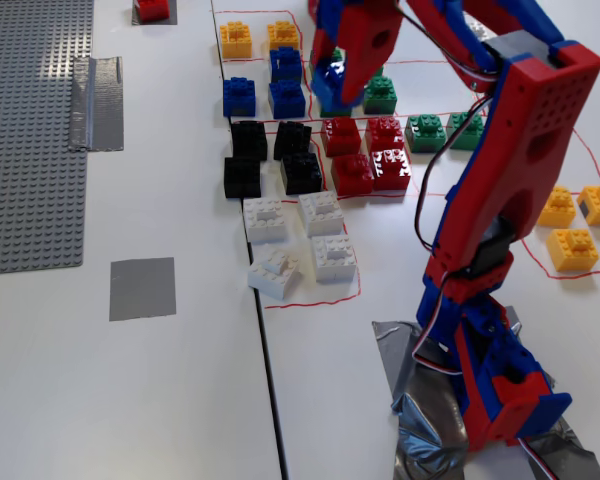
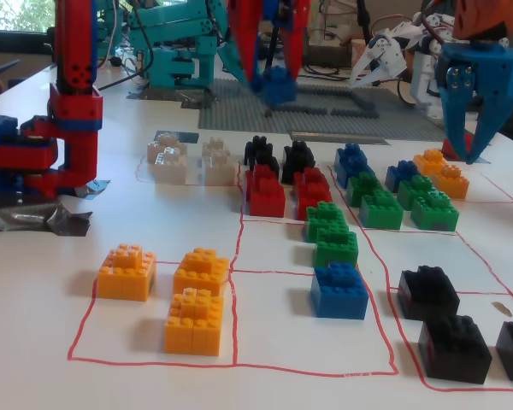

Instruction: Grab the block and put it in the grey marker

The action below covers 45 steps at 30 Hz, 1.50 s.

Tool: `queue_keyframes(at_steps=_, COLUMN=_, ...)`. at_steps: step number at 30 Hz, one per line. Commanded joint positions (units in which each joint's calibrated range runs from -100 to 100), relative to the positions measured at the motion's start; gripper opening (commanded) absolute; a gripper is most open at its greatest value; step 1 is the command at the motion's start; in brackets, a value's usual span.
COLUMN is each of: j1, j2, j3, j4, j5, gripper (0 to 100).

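My gripper (image 1: 342, 82) hangs above the blue and green blocks at the top of a fixed view, shut on a blue block (image 1: 330, 88). In the low fixed view the same gripper (image 2: 274, 79) is high at the back with the blue block (image 2: 280, 85) between its red fingers, clear of the table. The grey marker (image 1: 142, 288) is a bare grey square on the white table, left of the white blocks. In the low view the grey marker (image 2: 167, 137) shows partly behind the white blocks.
Sorted blocks fill red-outlined squares: white (image 1: 320, 212), black (image 1: 248, 140), red (image 1: 352, 172), green (image 1: 426, 132), orange (image 1: 572, 248). A grey baseplate (image 1: 30, 130) lies at the left. A red block (image 1: 153, 10) sits on another grey square. A second blue gripper (image 2: 466, 94) hangs at the right.
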Motion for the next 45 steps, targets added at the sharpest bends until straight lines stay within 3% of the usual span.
queue_keyframes(at_steps=1, j1=-5.2, j2=-5.0, j3=-0.6, j4=-1.0, j5=-0.9, gripper=0)
queue_keyframes(at_steps=23, j1=-29.5, j2=7.3, j3=0.4, j4=-10.5, j5=4.4, gripper=0)
queue_keyframes(at_steps=45, j1=-33.2, j2=20.5, j3=-4.9, j4=-16.1, j5=9.8, gripper=0)
